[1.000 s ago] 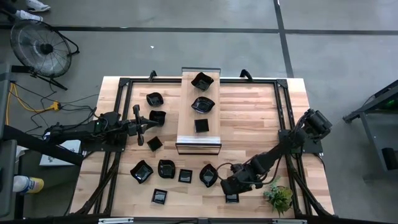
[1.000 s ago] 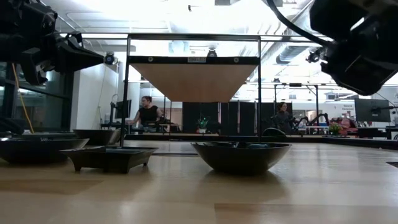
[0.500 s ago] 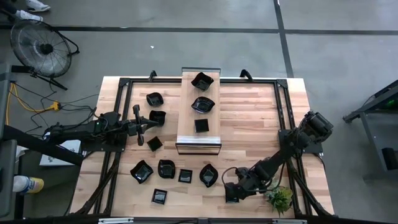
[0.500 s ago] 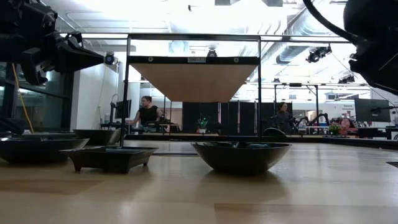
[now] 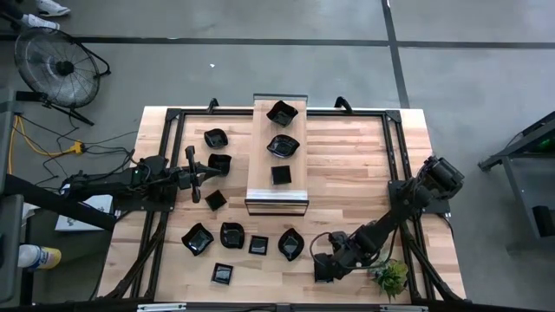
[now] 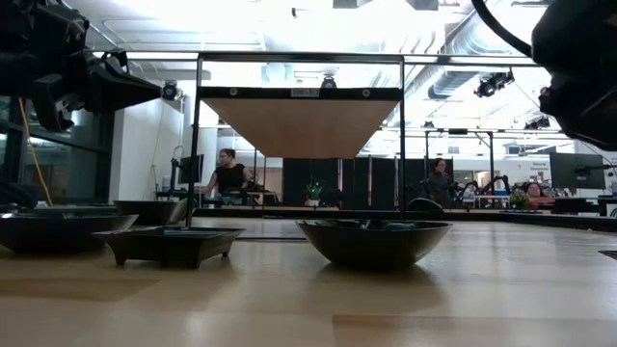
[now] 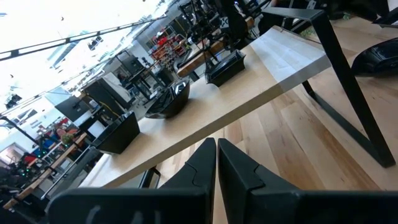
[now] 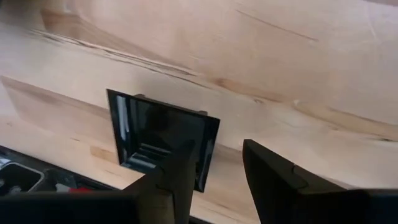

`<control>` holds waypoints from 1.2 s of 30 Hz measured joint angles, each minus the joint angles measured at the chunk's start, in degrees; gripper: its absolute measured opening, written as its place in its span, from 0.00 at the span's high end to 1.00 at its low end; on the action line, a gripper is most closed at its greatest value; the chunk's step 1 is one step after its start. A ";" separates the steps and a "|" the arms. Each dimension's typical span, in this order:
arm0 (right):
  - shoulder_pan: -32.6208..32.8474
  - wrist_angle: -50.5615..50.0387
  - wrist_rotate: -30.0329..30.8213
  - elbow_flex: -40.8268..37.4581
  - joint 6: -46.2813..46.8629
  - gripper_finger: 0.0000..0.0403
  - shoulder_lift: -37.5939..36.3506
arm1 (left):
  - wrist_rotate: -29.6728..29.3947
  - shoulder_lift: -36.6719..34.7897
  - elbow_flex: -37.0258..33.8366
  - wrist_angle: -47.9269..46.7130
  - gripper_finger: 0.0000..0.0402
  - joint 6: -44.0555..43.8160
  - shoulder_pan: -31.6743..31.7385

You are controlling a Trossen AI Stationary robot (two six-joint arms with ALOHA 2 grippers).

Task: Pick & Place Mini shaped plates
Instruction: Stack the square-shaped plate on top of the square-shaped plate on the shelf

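Right pincer (image 8: 214, 171) is hovering fingers apart over a square mini plate (image 8: 163, 138) at the bench (image 5: 347, 173) front edge; left pincer (image 7: 216, 163) is sitting fingers together by the raised shelf (image 5: 277, 198).

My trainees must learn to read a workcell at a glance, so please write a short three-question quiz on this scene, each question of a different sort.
1. True or false: the left hand is open.
2. How many mini shaped plates sit on the raised shelf at the table's middle? A) two B) three C) five
3. Fill in: the right hand is open over a ___ plate near the table's front edge.

Key: 1 false, its fingers are shut together; 2 B; 3 square.
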 joint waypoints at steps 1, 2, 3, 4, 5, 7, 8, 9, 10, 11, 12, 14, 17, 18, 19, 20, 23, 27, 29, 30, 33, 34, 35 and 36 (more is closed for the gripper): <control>0.06 0.38 0.04 0.00 -0.02 0.68 0.27 | 0.00 -0.01 -0.01 0.00 0.97 0.00 -0.01; 0.05 0.63 0.15 0.00 -0.20 0.68 0.39 | 0.00 0.00 0.00 0.00 0.97 0.00 -0.02; 0.05 0.72 0.22 0.00 -0.26 0.68 0.45 | 0.00 -0.01 -0.02 0.00 0.97 0.00 -0.02; 0.05 0.75 0.29 0.00 -0.38 0.68 0.45 | 0.00 0.00 -0.02 0.00 0.97 0.00 0.00; 0.05 0.75 0.48 0.00 -0.54 0.68 0.46 | 0.00 -0.01 -0.01 0.00 0.97 0.00 -0.01; 0.05 0.70 0.57 0.00 -0.68 0.68 0.52 | 0.00 -0.02 -0.02 0.00 0.97 0.00 -0.01; 0.05 0.72 0.59 0.00 -0.66 0.68 0.52 | 0.00 -0.02 0.00 0.00 0.97 0.00 0.00; 0.05 0.79 0.59 0.00 -0.68 0.68 0.52 | 0.00 -0.02 -0.01 0.00 0.97 0.00 0.00; 0.05 0.77 0.59 0.00 -0.77 0.68 0.52 | 0.00 -0.02 0.00 0.00 0.97 0.00 -0.02; 0.05 0.73 0.59 0.00 -0.85 0.68 0.52 | 0.00 -0.01 0.00 0.00 0.97 0.00 0.00; 0.05 0.76 0.69 0.00 -0.94 0.68 0.52 | 0.00 -0.01 0.00 0.00 0.97 0.00 -0.01; 0.05 0.78 1.38 0.00 -1.47 0.69 0.52 | 0.00 -0.02 -0.02 0.00 0.97 0.00 -0.02; 0.05 0.76 2.03 0.00 -1.99 0.71 0.52 | 0.00 0.00 0.00 0.00 0.97 0.00 -0.02; 0.05 0.79 2.23 0.00 -2.08 0.72 0.52 | 0.00 -0.02 -0.01 0.00 0.97 0.00 -0.02; 0.03 0.79 2.48 0.00 -2.15 0.72 0.52 | 0.00 -0.01 -0.01 0.00 0.97 0.00 -0.01; 0.05 0.83 2.69 0.00 -2.17 0.73 0.52 | 0.00 -0.01 0.00 0.00 0.97 0.00 -0.01; 0.05 0.83 3.06 0.00 -3.24 0.75 0.52 | 0.00 0.00 -0.02 0.00 0.97 0.00 -0.02; 0.05 0.74 3.11 0.00 -3.65 0.78 0.52 | 0.00 -0.02 0.00 0.00 0.97 0.00 0.00; 0.14 0.74 3.13 0.00 -3.67 0.79 0.52 | 0.00 -0.02 -0.01 0.00 0.97 0.00 -0.02; 0.16 0.72 3.12 0.00 -3.72 0.79 0.52 | 0.00 -0.01 -0.02 0.00 0.97 0.00 0.00; 0.31 0.72 3.11 -0.09 -4.33 0.80 0.52 | 0.00 -0.01 -0.02 0.00 0.97 0.00 -0.01; 0.40 0.72 3.11 -0.09 -4.33 0.80 0.54 | 0.00 -0.02 0.00 0.00 0.97 0.00 -0.02; 0.42 0.72 3.11 -0.09 -4.33 0.80 0.54 | 0.00 -0.02 -0.02 0.00 0.97 0.00 0.00; 0.42 0.75 3.07 -0.11 -4.33 0.81 0.54 | 0.00 -0.02 0.00 0.00 0.97 0.00 0.00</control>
